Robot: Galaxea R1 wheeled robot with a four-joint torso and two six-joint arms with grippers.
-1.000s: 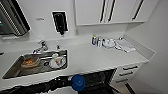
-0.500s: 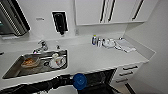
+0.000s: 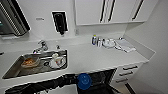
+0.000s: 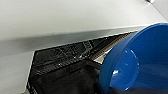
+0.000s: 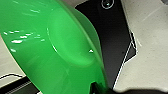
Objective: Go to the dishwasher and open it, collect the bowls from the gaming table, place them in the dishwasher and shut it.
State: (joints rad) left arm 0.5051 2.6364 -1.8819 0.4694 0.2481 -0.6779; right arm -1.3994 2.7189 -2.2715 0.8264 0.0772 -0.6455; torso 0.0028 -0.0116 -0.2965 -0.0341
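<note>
The dishwasher (image 3: pixel 101 78) stands open under the white counter, and its dark rack (image 4: pixel 62 67) shows in the left wrist view. My left arm comes in from the lower left. Its gripper (image 3: pixel 74 80) is shut on a blue bowl (image 3: pixel 84 81), which hangs in front of the opening. Seen from the left wrist, the blue bowl (image 4: pixel 140 62) is tilted right beside the rack. A green bowl (image 5: pixel 50 45) sits tilted close to the right wrist camera, above pale floor, with my right gripper (image 5: pixel 100 88) shut on its rim. The gaming table is out of view.
A steel sink (image 3: pixel 15 71) holds dishes at the left, in front of a tap (image 3: pixel 42 46). Bottles and cups (image 3: pixel 101 42) and a folded cloth (image 3: pixel 126 46) lie at the back right of the counter (image 3: pixel 100 58). White drawers (image 3: pixel 127 72) flank the dishwasher; wall cabinets hang above.
The blue bowl on the left arm has edged slightly to the right in front of the open dishwasher. Everything else is as before.
</note>
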